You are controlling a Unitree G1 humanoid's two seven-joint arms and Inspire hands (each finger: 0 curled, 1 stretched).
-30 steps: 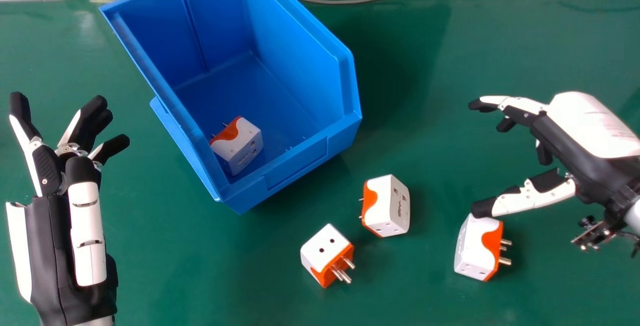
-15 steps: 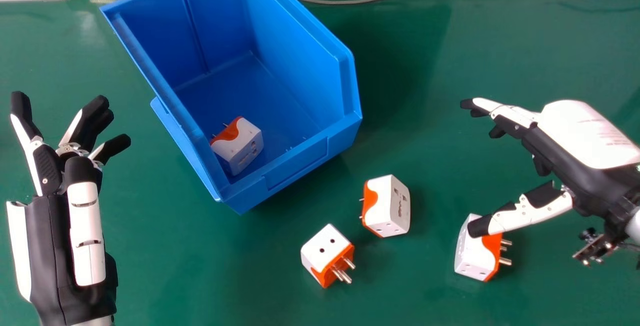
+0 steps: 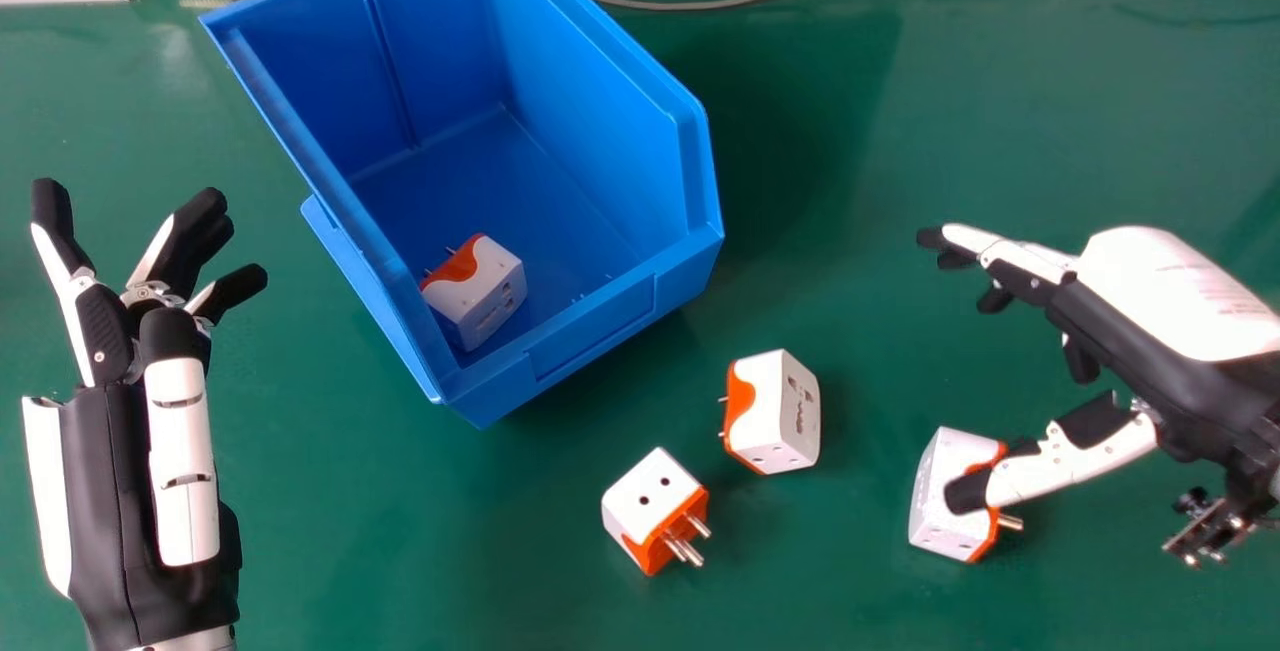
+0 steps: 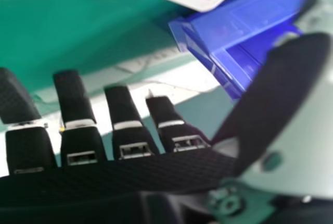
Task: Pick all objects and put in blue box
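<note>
Far left, the left hand (image 3: 112, 441) is empty, its fingers spread wide and almost straight. The blue box (image 3: 590, 101) stands at an angle on the green surface (image 3: 400, 541). One white-and-orange adapter (image 3: 485, 281) lies inside, in the corner nearest the left hand, on the robot's side. Outside the box, a second adapter (image 3: 650, 496) rests on the surface, its pins directed right and toward the robot. Just beside it, slightly farther from the robot, a third adapter (image 3: 785, 411) has its pins to the left. Well apart to the right, a fourth adapter (image 3: 932, 501) lies partly behind the thumb of the right hand (image 3: 1165, 296); contact cannot be determined. That hand's fingers are open, slightly bent, gripping nothing.
</note>
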